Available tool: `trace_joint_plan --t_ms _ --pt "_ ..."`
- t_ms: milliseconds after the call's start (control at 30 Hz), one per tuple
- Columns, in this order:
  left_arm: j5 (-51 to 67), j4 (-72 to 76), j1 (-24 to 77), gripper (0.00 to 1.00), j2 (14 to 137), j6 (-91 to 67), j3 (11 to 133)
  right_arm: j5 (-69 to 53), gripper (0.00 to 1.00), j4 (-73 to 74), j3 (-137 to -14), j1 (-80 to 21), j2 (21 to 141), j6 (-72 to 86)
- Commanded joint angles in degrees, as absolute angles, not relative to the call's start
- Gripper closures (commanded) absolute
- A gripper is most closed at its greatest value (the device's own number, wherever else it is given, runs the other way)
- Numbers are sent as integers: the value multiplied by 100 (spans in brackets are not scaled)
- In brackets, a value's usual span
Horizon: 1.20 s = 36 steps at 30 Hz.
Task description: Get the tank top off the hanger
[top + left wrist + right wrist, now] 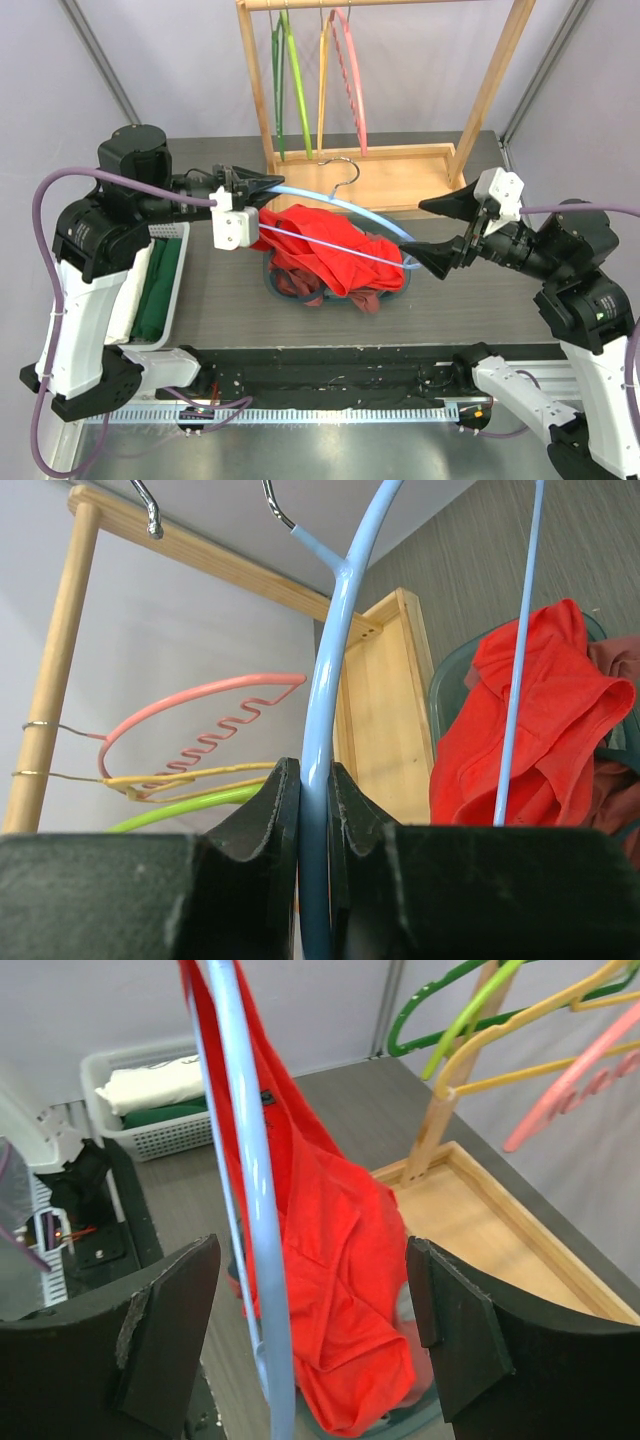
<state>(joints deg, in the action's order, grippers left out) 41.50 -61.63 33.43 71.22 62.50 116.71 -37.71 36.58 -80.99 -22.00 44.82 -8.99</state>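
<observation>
A light blue hanger [345, 212] hangs tilted above the table, and my left gripper [268, 186] is shut on its left end. In the left wrist view the blue bar [335, 630] runs straight up between my pinched jaws [315, 780]. The red tank top [318, 248] drapes over the hanger and sags into a bin below; it also fills the right of the left wrist view [540, 720]. My right gripper [418, 236] stands open at the hanger's right end. The hanger bar [250, 1160] lies between its spread jaws [310, 1260], untouched.
A wooden rack [385, 170] at the back carries green, yellow and pink hangers [345, 80]. A white basket [165, 290] of folded clothes stands at the left. A dark round bin [340, 290] with dark red clothes sits under the tank top.
</observation>
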Motion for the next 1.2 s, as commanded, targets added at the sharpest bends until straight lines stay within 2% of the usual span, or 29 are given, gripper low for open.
trace_joint_plan --t_ms 0,100,233,400,500,533,633,767,800,833,900,933,1000,1067,1167 --pt "4359 -6021 3366 100 7040 6372 11707 -4612 18 3630 -8113 -2224 4456 -782" --pt "4386 -6021 3366 100 7031 6363 11716 -4807 21 3638 -8016 -2215 4456 -694" --pt "4430 -6021 3366 100 7066 6302 11777 -4913 29 3639 -7849 -2224 4535 -642" --pt "4517 -5986 3366 100 7066 6179 11865 -4896 32 3586 -7734 -2224 4614 -615" --pt "4500 -5985 3375 100 7084 6135 11848 -4896 53 3490 -7708 -2224 4606 -563" --pt "4500 -5968 3366 100 7101 6091 11839 -4878 69 3472 -7708 -2224 4605 -510" --pt "4483 -5766 3366 100 7110 5706 11769 -4738 99 3410 -7717 -2224 4562 -396" --pt "4298 -4960 3366 99 7049 4678 11444 -4396 99 3366 -7629 -2224 4360 -378" --pt "4202 -4818 3366 94 7031 4432 11304 -4342 99 3358 -7585 -2224 4211 -404" --pt "4149 -4703 3366 78 7014 4056 11268 -4281 99 3331 -7550 -2224 4123 -413" --pt "4096 -4457 3358 57 6996 3728 11198 -4158 99 3261 -7445 -2224 3921 -448" --pt "4017 -4386 3357 39 6979 3422 11171 -4131 99 3252 -7444 -2224 3868 -457" --pt "3938 -4263 3357 34 6961 3253 11206 -4044 99 3339 -7462 -2224 3832 -518" --pt "3710 -4219 3349 18 6935 3042 11425 -4008 99 3471 -7497 -2224 3806 -589" --pt "3244 -4192 3244 8 6943 2482 11994 -3911 99 3498 -7488 -2224 3744 -650"
